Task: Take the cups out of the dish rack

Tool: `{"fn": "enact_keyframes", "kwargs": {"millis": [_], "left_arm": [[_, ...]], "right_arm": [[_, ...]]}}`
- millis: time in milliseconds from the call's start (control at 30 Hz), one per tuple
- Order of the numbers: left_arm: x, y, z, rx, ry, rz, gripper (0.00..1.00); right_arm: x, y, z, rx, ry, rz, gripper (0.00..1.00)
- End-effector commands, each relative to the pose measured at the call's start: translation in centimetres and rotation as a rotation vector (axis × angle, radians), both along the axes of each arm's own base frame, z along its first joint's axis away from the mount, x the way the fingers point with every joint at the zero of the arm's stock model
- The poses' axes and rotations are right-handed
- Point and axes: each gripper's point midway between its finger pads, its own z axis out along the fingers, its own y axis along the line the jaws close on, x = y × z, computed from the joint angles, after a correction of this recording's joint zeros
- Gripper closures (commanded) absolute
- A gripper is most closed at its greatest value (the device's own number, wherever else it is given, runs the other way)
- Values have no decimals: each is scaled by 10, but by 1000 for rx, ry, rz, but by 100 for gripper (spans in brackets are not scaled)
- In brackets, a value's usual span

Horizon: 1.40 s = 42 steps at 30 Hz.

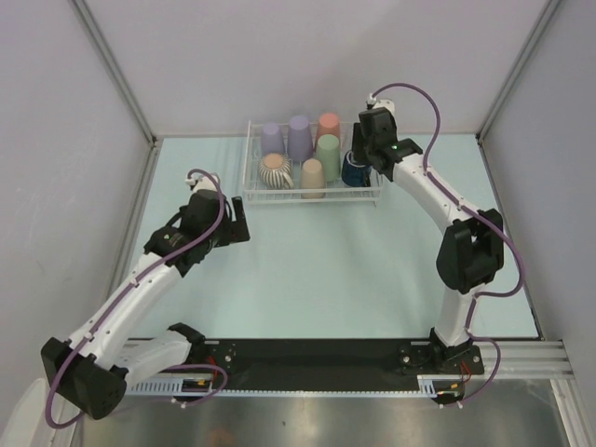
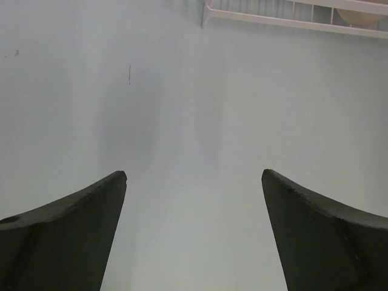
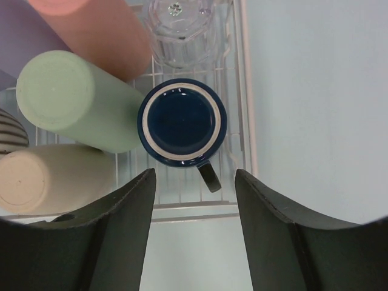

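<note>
The white wire dish rack (image 1: 312, 197) stands at the back of the table with the cups in it: two lavender (image 1: 272, 138) (image 1: 299, 138), salmon (image 1: 328, 124), pale green (image 1: 328, 154), tan (image 1: 313, 175), ribbed (image 1: 275, 170) and the navy mug (image 1: 354, 170). My right gripper (image 3: 194, 176) hangs open over the rack's right end. The navy mug (image 3: 182, 121) stands upside down just ahead of its fingertips, handle (image 3: 209, 177) pointing between them, untouched. My left gripper (image 2: 194, 176) is open wide over bare table, left of and in front of the rack (image 2: 254, 18).
A clear glass (image 3: 182, 24) sits in the rack behind the mug. The green cup (image 3: 73, 100), salmon cup (image 3: 97, 30) and tan cup (image 3: 42, 179) crowd the mug's left side. The rack's right wall (image 3: 245, 121) runs close by the mug. Grey walls enclose the table.
</note>
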Motion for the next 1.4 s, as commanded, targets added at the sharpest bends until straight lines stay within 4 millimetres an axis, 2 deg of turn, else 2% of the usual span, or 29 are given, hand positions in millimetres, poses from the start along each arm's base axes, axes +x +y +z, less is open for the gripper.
{"fn": "enact_keyframes", "kwargs": {"millis": [0, 133, 367, 467, 500, 567, 600, 800, 1000, 1167, 1367], "left_arm": [[4, -6, 2, -2, -11, -28, 0], [5, -6, -2, 2, -3, -29, 0], [4, -7, -8, 6, 12, -37, 0], [3, -8, -10, 6, 18, -43, 0], [2, -8, -11, 7, 19, -44, 0], [2, -9, -12, -2, 23, -46, 0], [1, -9, -14, -3, 28, -47, 0], [-2, -9, -17, -13, 35, -40, 0], [-4, -6, -20, -6, 40, -28, 0], [-4, -4, -22, -3, 42, -13, 0], [-2, -5, -23, -6, 39, -9, 0]], "right_arm": [[6, 9, 4, 44, -29, 14, 40], [1, 7, -13, 30, 1, 14, 41], [-5, 4, -58, 14, 66, 7, 43], [-2, 4, -59, 35, 35, -3, 44], [-6, 3, -68, 34, 44, -4, 44], [0, 5, -64, 55, -2, -3, 44], [-1, 5, -71, 55, 2, -4, 45], [10, 4, -85, 44, -19, -9, 45], [20, 5, -90, 43, -32, -7, 46], [23, 1, -103, 18, -10, -16, 49], [23, -4, -106, 4, -6, -26, 56]]}}
